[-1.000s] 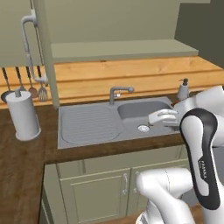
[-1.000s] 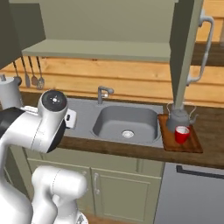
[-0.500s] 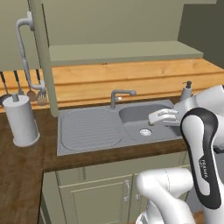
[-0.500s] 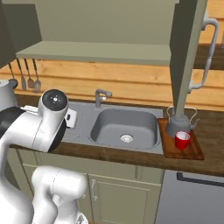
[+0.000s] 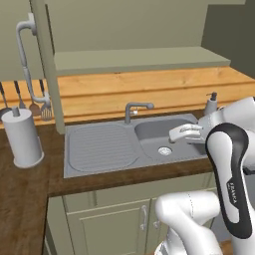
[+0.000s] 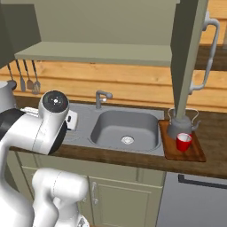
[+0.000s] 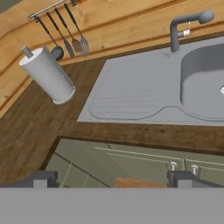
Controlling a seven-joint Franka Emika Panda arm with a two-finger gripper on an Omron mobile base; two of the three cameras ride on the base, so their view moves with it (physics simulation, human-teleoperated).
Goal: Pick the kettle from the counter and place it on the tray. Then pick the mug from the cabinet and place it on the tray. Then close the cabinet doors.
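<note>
The grey kettle (image 6: 181, 123) and the red mug (image 6: 183, 142) both stand on the wooden tray (image 6: 197, 153), which lies on the counter (image 6: 213, 166) right of the sink; the mug is in front of the kettle. The wall cabinet (image 6: 97, 53) has a bare shelf. Its doors are swung out: the left door (image 5: 47, 69) is seen edge-on, and so is the right door (image 6: 188, 53). My gripper (image 7: 113, 179) is open with nothing between its fingertips. It hovers in front of the counter, pointing left over the drainboard (image 7: 140, 92).
A tall grey-white cylinder (image 5: 21, 137) stands at the counter's left end, under hanging utensils (image 7: 65, 33). A tap (image 5: 137, 109) rises behind the sink and a soap bottle (image 5: 211, 102) stands at its right. Lower cabinet doors (image 7: 131, 164) lie below the counter edge.
Both base views have shifted a little, so the base has moved. The arm keeps its pose in front of the counter and the gripper stays open.
</note>
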